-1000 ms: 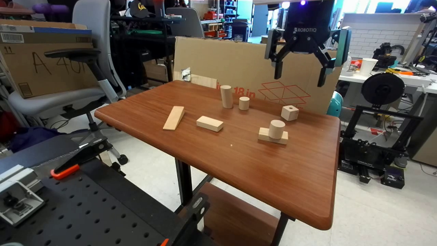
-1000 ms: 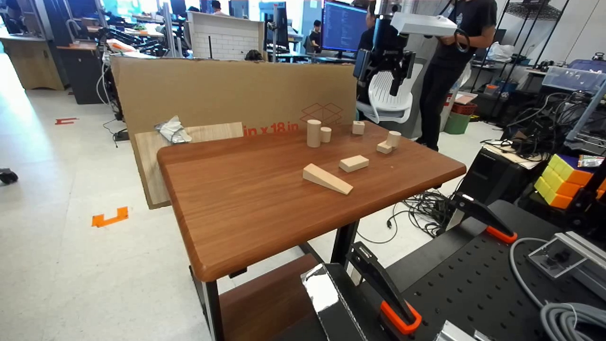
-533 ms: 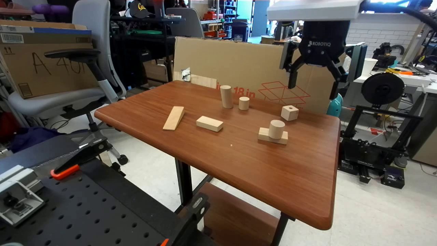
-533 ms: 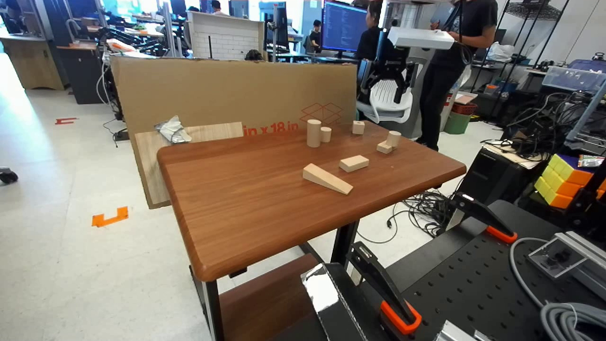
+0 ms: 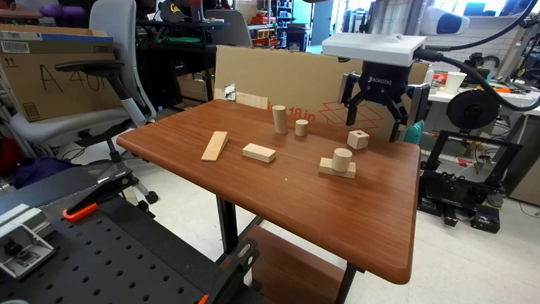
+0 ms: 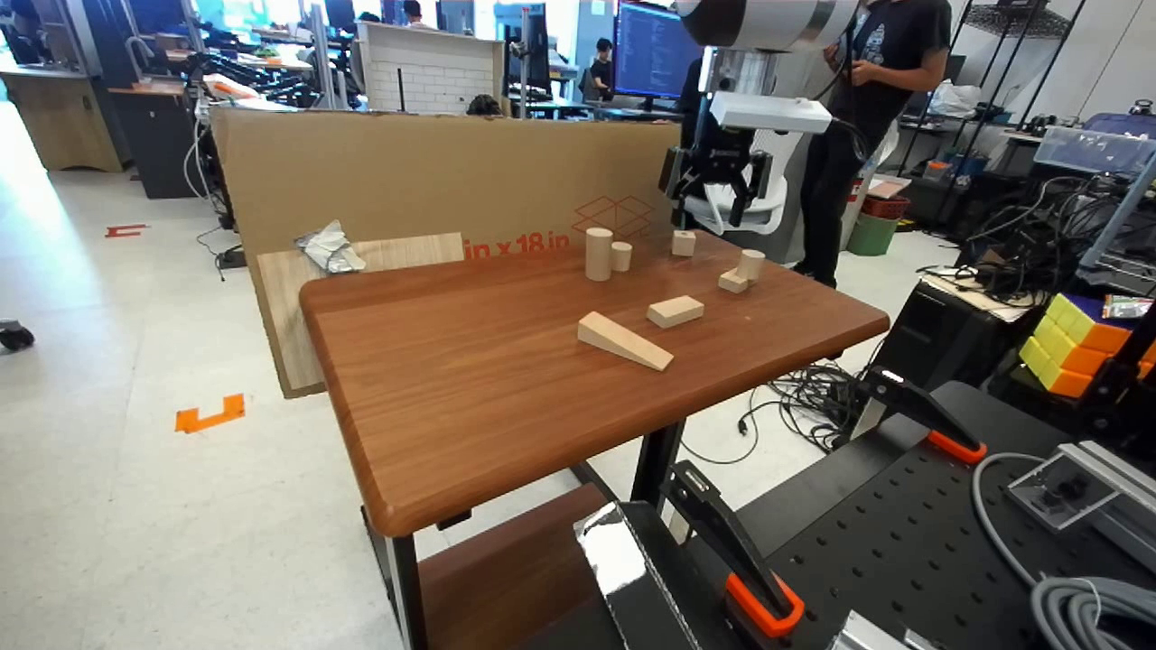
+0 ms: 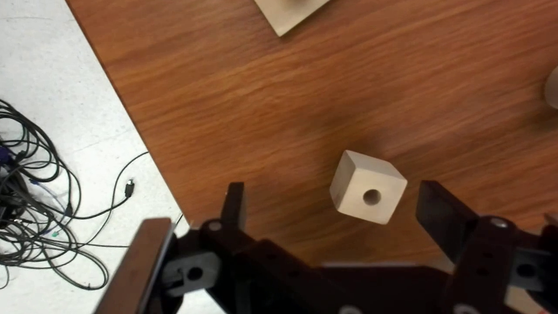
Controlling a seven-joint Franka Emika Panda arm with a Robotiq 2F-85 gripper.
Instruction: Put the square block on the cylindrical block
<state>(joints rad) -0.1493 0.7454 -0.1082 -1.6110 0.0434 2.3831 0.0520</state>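
The square block is a pale wood cube with a round hole in its top. It sits on the table near the far edge and shows in the wrist view and an exterior view. The cylindrical block is a short, stout pale cylinder that appears to stand on a flat rectangular block; it also shows in an exterior view. My gripper is open and empty, above the cube. In the wrist view the cube lies between the fingertips, nearer the right finger, apart from both.
On the table stand a tall cylinder and a smaller peg-like cylinder. A rectangular block and a wedge lie nearer the front. A cardboard sheet stands behind the table's far edge.
My gripper has come down toward the cube, shifting sideways on the way, and has stayed open. The blocks have not moved.
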